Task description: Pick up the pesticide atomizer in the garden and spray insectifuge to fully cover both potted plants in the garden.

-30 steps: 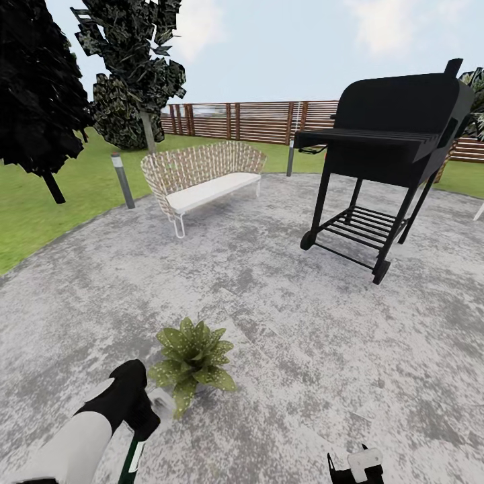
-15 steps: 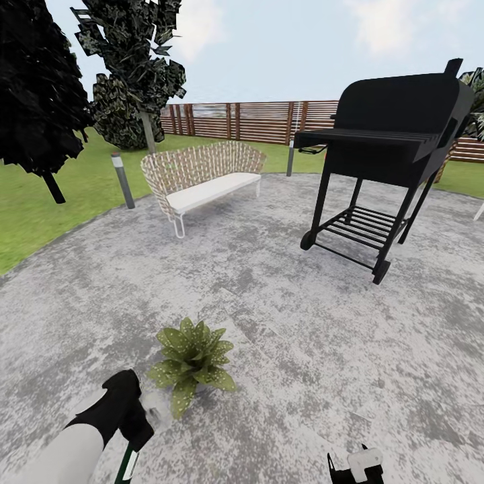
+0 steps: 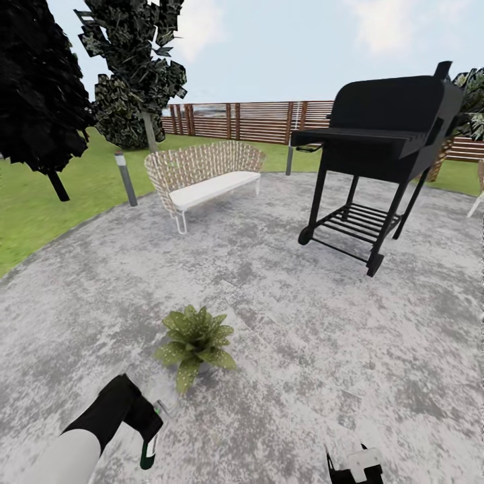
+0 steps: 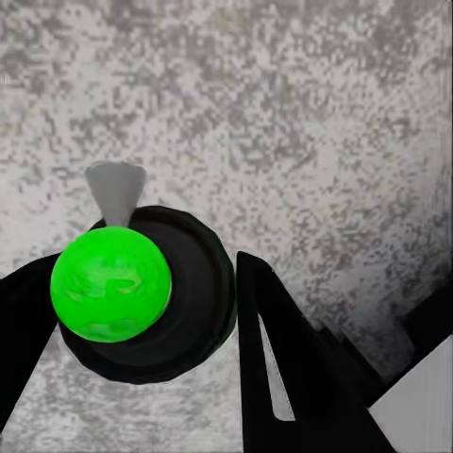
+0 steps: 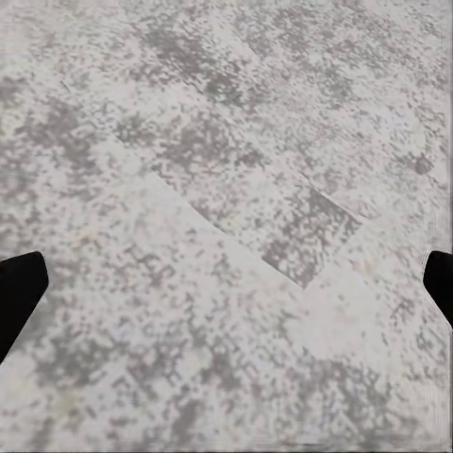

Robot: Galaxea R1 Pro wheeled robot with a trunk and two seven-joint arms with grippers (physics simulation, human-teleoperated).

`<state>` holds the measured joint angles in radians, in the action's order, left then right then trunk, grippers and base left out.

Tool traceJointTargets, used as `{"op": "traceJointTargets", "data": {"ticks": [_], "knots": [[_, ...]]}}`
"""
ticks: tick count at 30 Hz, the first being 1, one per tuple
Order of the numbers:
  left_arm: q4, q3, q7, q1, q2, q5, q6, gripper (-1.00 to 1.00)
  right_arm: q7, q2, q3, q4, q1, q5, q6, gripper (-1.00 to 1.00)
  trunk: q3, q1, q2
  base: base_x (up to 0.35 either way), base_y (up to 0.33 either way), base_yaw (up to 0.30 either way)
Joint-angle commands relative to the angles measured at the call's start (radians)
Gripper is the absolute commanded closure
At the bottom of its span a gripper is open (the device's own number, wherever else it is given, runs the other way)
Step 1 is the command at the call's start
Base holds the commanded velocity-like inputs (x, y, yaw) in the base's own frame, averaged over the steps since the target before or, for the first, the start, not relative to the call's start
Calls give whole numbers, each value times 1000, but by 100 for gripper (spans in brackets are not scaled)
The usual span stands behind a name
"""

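Observation:
One potted plant (image 3: 195,341), a rosette of speckled green leaves, stands on the grey mottled patio (image 3: 282,323) of the garden. Its pot is hidden under the leaves. My left gripper (image 3: 149,430) is low at the near left, a little short of the plant, shut on the pesticide atomizer (image 3: 148,452), whose dark-green body hangs below the hand. In the left wrist view the atomizer (image 4: 111,283) is seen end-on between the black fingers (image 4: 283,377), with its pale trigger pointing away. My right gripper (image 3: 353,467) is open over bare patio, its fingertips (image 5: 19,288) wide apart.
A black wheeled grill (image 3: 380,144) stands at the far right of the patio. A wicker bench (image 3: 202,176) with a white seat is at the far left, beside a short lamp post (image 3: 125,178). Lawn (image 3: 33,215), trees and a slatted brown fence (image 3: 249,121) lie beyond.
The head view has shifted, so the camera moved. My left gripper with the atomizer now sits lower and farther from the plant than before. The right gripper stays in place.

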<state>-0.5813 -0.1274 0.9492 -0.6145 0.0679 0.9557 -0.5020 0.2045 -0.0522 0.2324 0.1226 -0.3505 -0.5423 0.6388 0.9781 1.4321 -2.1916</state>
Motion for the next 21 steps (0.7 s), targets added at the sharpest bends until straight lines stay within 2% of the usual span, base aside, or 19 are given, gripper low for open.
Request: {"op": "traceJointTargets", "data": {"ticks": [1, 3, 5, 7, 9, 10, 12, 16, 18, 20, 21], "knots": [[-4, -8, -9, 1, -1, 1, 6, 100, 7, 0, 4, -1, -1, -11, 2, -100, 1, -1, 0, -307, 0, 0], [-4, -11, -24, 2, -1, -2, 49, 100, 7, 0, 4, -1, -1, -10, 2, -100, 1, -1, 0, -294, 0, 0], [4, -12, -30, 2, -4, -5, 155, 100, 3, 1, 3, -2, -1, -11, 0, -100, 1, -1, 0, -213, 0, 0], [20, -13, -31, 3, -7, -7, 220, 100, 0, 2, 3, 0, -1, -11, -1, -100, 1, -1, 0, -76, 0, 0], [38, -13, -31, 4, -5, -30, 274, 100, -13, 3, 0, 6, -1, -13, -2, -100, 1, -1, 0, -17, 0, 0], [42, -13, -31, 5, -3, -49, 302, 100, -44, 2, -4, 18, 0, -14, -5, -100, 1, -1, 0, -7, 0, 0], [46, -13, -31, 16, -1, -77, 347, 100, -158, -2, -13, 74, -3, -14, -30, -100, 1, -1, 0, -3, 0, 0], [50, -14, -29, 29, 3, -131, 385, 100, -555, -5, -22, 381, -15, -14, -285, -100, 1, -1, 0, 0, 0, 0], [50, -14, -26, 30, 7, -148, 384, 100, -704, -5, -23, 489, -28, -13, -346, -100, 1, -1, 0, 0, 0, 0], [50, -14, -23, 30, 21, -167, 385, 100, -815, -5, -26, 559, -54, -13, -373, -100, 1, -1, 0, 0, 0, 0], [50, -14, -23, 30, 24, -177, 385, 100, -832, -5, -32, 570, -66, -13, -376, -100, 1, -1, 0, 0, 0, 0]]}}
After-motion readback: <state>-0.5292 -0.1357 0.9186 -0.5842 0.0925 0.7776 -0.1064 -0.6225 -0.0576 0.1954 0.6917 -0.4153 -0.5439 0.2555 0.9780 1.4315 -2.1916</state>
